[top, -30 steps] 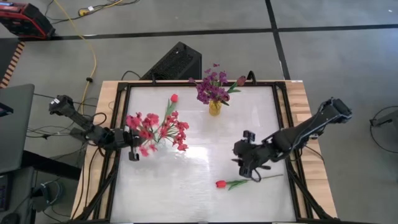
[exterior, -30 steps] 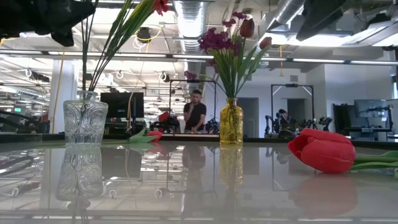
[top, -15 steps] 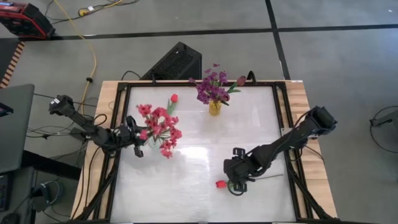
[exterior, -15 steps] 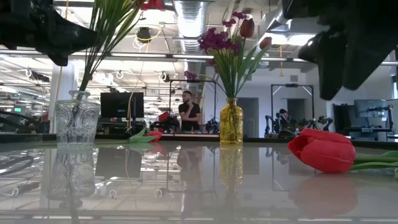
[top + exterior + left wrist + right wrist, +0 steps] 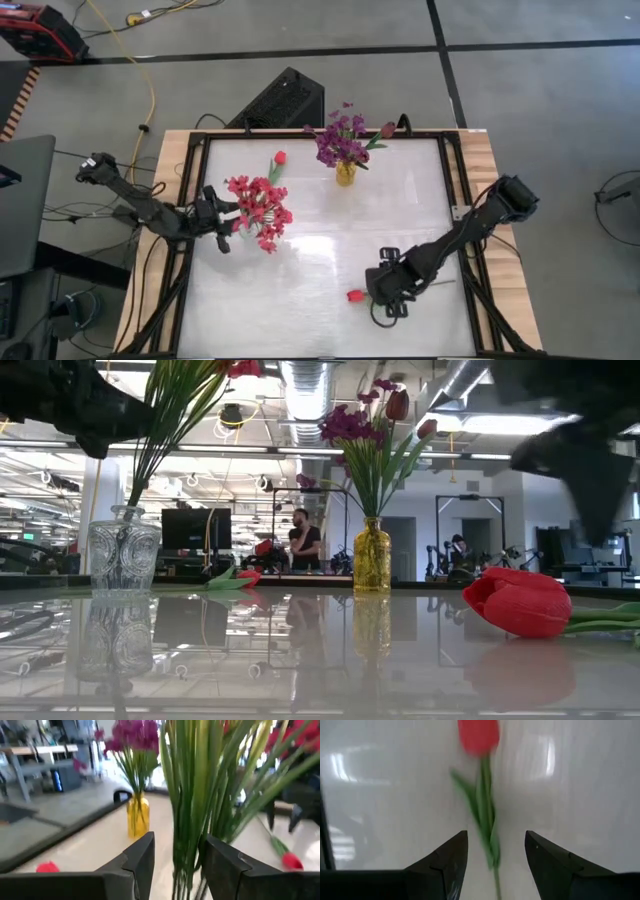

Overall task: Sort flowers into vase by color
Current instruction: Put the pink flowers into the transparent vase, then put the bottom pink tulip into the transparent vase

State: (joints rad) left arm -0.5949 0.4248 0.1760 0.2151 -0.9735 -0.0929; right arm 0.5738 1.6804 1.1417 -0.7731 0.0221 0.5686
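A bunch of pink-red flowers (image 5: 256, 208) stands with its green stems (image 5: 186, 820) in a clear glass vase (image 5: 122, 556) at the table's left. My left gripper (image 5: 177, 845) is open, with those stems between its fingers above the vase. Purple flowers (image 5: 342, 140) fill a yellow vase (image 5: 372, 556) at the far middle. A red tulip (image 5: 478, 734) lies on the table near the front. My right gripper (image 5: 495, 862) is open and points down over it, a finger on either side of its stem (image 5: 486, 820). Another red tulip (image 5: 280, 157) lies at the far left. My left gripper comes level from the table's left with the bunch's stems (image 5: 200, 835) between its open fingers. The stems run close by one finger (image 5: 220, 865); whether it touches them I cannot tell. The bunch stands in the vase.
A black frame (image 5: 458, 210) runs around the glossy white tabletop. A dark box (image 5: 282, 100) sits beyond the far edge. In the low view a person (image 5: 303, 540) stands in the room behind the table. Bare tabletop lies between the vases and the near tulip.
My left gripper has opened and let go of the pink-red bunch, which now leans to the right in the clear vase; the vase has slid a little. My right gripper has gone toward the near edge and down over the lying red tulip.
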